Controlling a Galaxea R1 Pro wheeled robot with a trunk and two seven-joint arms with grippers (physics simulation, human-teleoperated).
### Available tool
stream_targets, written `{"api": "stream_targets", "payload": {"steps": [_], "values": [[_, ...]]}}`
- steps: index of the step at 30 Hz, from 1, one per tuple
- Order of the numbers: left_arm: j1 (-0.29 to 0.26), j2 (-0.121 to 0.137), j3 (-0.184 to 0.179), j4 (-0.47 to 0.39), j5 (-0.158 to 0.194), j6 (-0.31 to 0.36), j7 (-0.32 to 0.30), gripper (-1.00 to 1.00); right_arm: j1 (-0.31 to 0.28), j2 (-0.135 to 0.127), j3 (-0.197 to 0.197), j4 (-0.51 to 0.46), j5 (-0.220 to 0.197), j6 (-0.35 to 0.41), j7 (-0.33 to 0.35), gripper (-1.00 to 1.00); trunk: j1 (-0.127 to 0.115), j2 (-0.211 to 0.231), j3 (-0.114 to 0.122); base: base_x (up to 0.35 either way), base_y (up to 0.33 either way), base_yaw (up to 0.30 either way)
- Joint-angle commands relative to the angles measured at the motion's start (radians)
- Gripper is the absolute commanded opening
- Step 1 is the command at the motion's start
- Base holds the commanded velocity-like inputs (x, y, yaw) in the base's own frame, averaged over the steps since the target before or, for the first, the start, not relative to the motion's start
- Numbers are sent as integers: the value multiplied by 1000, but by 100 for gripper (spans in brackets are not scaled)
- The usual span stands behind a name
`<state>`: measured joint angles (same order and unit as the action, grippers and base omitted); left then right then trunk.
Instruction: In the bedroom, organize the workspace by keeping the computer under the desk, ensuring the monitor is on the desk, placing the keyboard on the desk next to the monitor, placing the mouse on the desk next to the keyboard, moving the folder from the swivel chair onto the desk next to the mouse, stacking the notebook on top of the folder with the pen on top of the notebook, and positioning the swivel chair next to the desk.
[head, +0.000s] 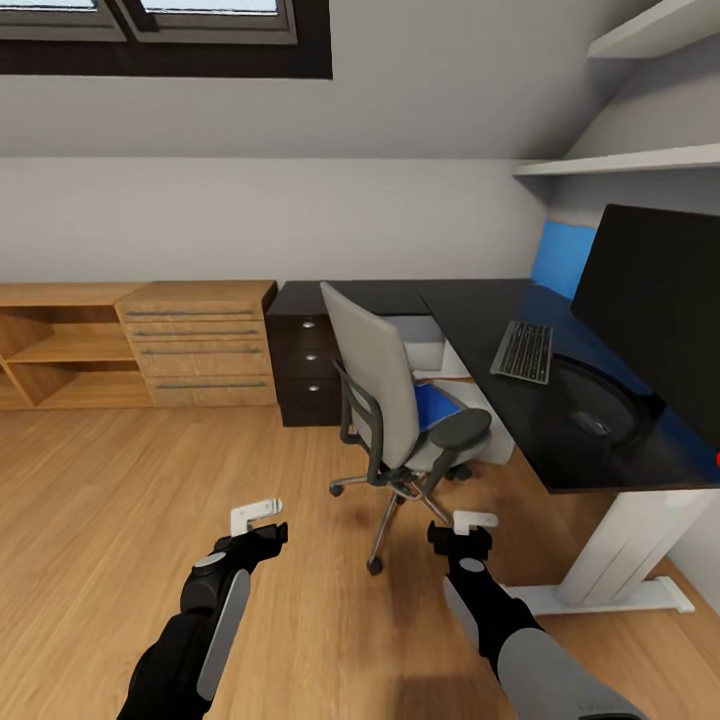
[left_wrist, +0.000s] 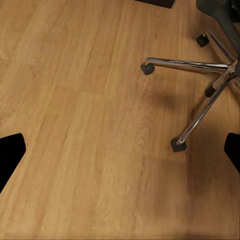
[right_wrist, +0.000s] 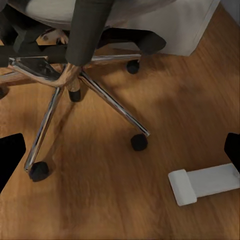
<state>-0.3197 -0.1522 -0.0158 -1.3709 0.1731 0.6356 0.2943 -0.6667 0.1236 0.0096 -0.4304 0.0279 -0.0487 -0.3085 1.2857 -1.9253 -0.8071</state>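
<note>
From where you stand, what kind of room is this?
Probably a home office corner under a sloped roof: a black desk with a monitor and keyboard, a grey swivel chair, and a wood dresser.

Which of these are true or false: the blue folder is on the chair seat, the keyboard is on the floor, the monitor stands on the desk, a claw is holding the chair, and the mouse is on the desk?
1. The blue folder lies on the seat of the swivel chair. True.
2. The keyboard is on the floor. False: it lies on the desk.
3. The monitor stands on the desk. True.
4. A claw is holding the chair. False: the left claw and right claw hang open and empty above the floor, short of the chair.
5. The mouse is on the desk. True.
</note>
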Motion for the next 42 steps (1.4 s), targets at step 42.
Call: {"api": "stream_targets", "payload": {"steps": [42], "values": [[108, 7, -3, -247, 11, 60, 10, 100, -236, -78, -18, 299, -118, -148, 69, 100, 161, -295, -133, 0, 0, 0]]}}
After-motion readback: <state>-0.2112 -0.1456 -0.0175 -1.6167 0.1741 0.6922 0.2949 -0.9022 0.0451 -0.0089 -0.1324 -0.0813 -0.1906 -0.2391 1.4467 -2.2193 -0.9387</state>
